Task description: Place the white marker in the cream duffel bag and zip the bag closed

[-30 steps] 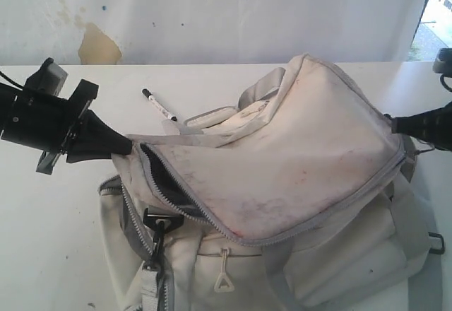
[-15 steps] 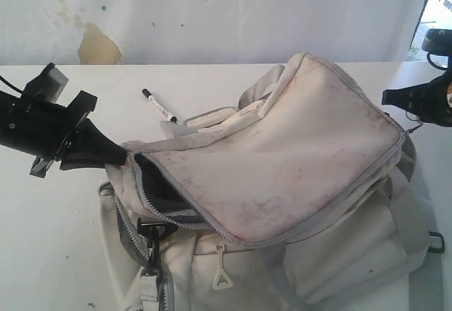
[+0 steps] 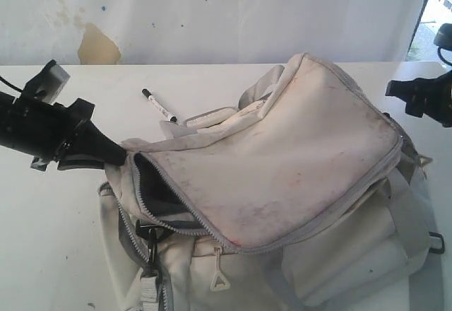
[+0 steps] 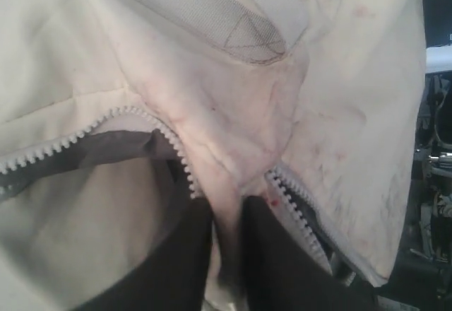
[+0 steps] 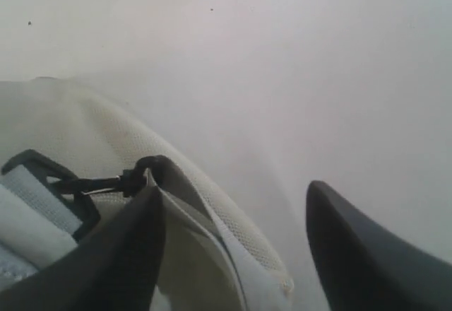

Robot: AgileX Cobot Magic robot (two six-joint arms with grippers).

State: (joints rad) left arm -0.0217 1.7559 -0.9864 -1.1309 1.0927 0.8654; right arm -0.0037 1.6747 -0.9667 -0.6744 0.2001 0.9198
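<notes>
The cream duffel bag (image 3: 296,184) lies in the middle of the table, its top flap partly unzipped, with dark lining (image 3: 150,187) showing at the left end. My left gripper (image 3: 120,157) is shut on the flap's corner. In the left wrist view a fold of cream fabric (image 4: 233,177) sits pinched between the black fingers (image 4: 265,254) of that left gripper (image 4: 227,208), beside the zipper teeth (image 4: 173,145). The white marker (image 3: 159,105) lies on the table behind the bag. My right gripper (image 3: 404,93) hangs open above the bag's right end, holding nothing, also seen as the right gripper (image 5: 233,189).
A black clip (image 3: 148,230) and a cream zipper pull (image 3: 217,276) hang at the bag's front. Grey straps (image 3: 212,118) lie across its back. A black clip (image 5: 106,182) sits by the right fingers. A stained white wall (image 3: 212,14) backs the table (image 3: 49,240).
My right gripper has let go of the bag's right end, opened and moved clear. The flap has sagged lower. My left gripper has shifted slightly left, still on the flap corner.
</notes>
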